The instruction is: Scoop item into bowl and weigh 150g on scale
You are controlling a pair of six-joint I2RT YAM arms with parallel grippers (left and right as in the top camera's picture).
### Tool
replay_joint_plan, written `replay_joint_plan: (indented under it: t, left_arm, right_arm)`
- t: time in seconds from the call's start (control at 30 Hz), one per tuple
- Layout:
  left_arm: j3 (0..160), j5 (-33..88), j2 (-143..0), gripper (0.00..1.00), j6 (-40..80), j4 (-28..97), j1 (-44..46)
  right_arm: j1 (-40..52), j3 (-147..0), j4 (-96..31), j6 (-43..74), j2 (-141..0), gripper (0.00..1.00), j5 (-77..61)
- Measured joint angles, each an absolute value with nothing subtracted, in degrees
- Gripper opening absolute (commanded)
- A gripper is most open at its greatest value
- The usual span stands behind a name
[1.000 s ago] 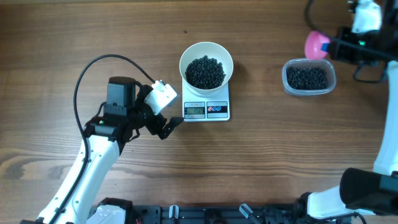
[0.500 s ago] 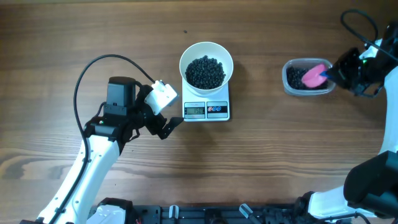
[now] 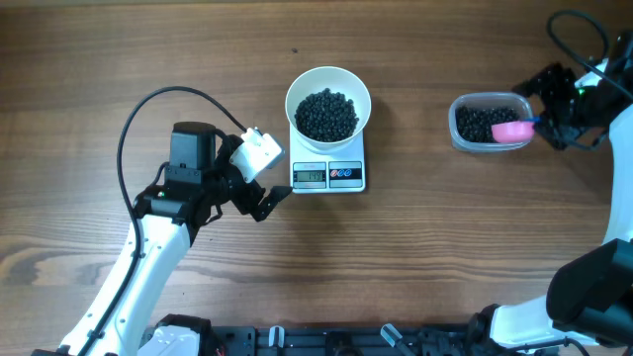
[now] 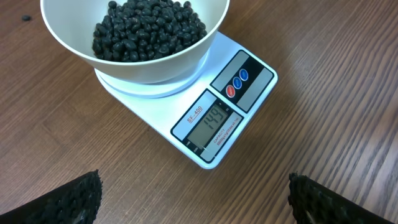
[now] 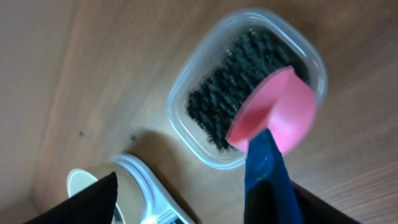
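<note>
The white bowl (image 3: 327, 83) stands on the scale (image 3: 346, 176) and holds a heap of black beans, the item (image 3: 326, 114). In the left wrist view the bowl (image 4: 134, 59) sits on the scale (image 4: 249, 84), whose display reads 149. My left gripper (image 4: 199, 211) hangs open just left of the scale, with nothing between its fingers. A pink scoop (image 3: 510, 130) with a blue handle (image 5: 264, 168) rests in the clear tub (image 3: 492, 122) of beans. My right gripper (image 3: 542, 111) stands open at the tub's right end, and the handle lies against one finger.
A single stray bean (image 3: 295, 52) lies on the wood behind the bowl. The left arm's black cable (image 3: 148, 104) loops over the table at the left. The right arm's cables (image 3: 574, 30) hang at the far right edge.
My right gripper brought the pink scoop down from the back right corner into the tub and opened its jaws. The left arm, bowl and scale have not moved.
</note>
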State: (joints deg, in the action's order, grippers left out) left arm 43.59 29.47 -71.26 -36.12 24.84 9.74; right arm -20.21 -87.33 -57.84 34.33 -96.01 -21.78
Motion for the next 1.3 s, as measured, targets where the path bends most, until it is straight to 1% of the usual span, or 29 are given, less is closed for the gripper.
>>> replay_joint_plan:
  t: [0.1, 0.27, 0.3, 0.37, 0.43, 0.53, 0.63, 0.7, 0.83, 0.93, 1.03, 1.13, 1.23, 1.3]
  left_arm:
    - [43.59, 29.47, -71.26, 1.0, -36.12, 24.84, 9.74]
    - [43.59, 29.45, -71.26, 1.0, -36.12, 24.84, 9.74]
    - [43.59, 29.45, -71.26, 1.0, -36.1, 24.82, 9.74]
    - [43.59, 29.45, -71.26, 1.0, -36.12, 24.84, 9.74]
    - [43.59, 29.45, -71.26, 1.0, -36.12, 24.86, 9.74]
    - [43.59, 29.45, -71.26, 1.0, -36.12, 24.84, 9.74]
    - [43.59, 29.47, -71.26, 1.0, -36.12, 24.84, 9.74]
    - [43.59, 29.45, -71.26, 1.0, -36.12, 24.84, 9.74]
    - [43.59, 29.45, -71.26, 1.0, -36.12, 24.84, 9.74]
    - [43.59, 29.45, -71.26, 1.0, -36.12, 24.84, 9.74]
    - [43.59, 29.45, -71.26, 1.0, -36.12, 24.84, 9.74]
    - [43.59, 29.45, -71.26, 1.0, -36.12, 24.84, 9.74]
    - [43.59, 29.45, -71.26, 1.0, -36.12, 24.84, 9.74]
    - [43.57, 29.45, -71.26, 1.0, -36.12, 24.91, 9.74]
  right_arm:
    - [-18.09, -85.54, -55.22, 35.94, -96.38, 0.82, -21.58]
    - [-16.69, -84.79, -57.19, 36.67, -97.73, 0.83, -21.69]
    - [-16.69, -84.79, -56.03, 36.67, -97.73, 0.84, -22.52]
    - [-16.69, -84.79, -53.17, 36.56, -97.73, 0.92, -24.67]
    - [-16.69, -84.82, -52.8, 35.83, -97.73, 0.95, -27.9]
    - [-16.69, -84.88, -59.27, 34.39, -97.73, 0.97, -27.94]
    - [-16.69, -84.84, -67.7, 32.03, -97.73, 1.0, -23.22]
    - [-16.69, -84.84, -72.05, 30.09, -97.73, 1.0, -19.62]
    - [-16.69, -84.84, -75.42, 27.44, -97.73, 0.99, -17.43]
    - [-16.69, -85.58, -75.83, 24.77, -97.47, 1.0, -18.59]
    - [-16.69, -91.31, -76.44, 23.2, -93.54, 1.0, -21.06]
    - [-16.69, -97.6, -76.97, 23.4, -83.96, 1.0, -22.13]
    - [-16.69, -99.88, -78.91, 23.73, -71.11, 1.0, -22.72]
    - [-16.69, -99.94, -80.62, 23.86, -66.3, 1.0, -22.68]
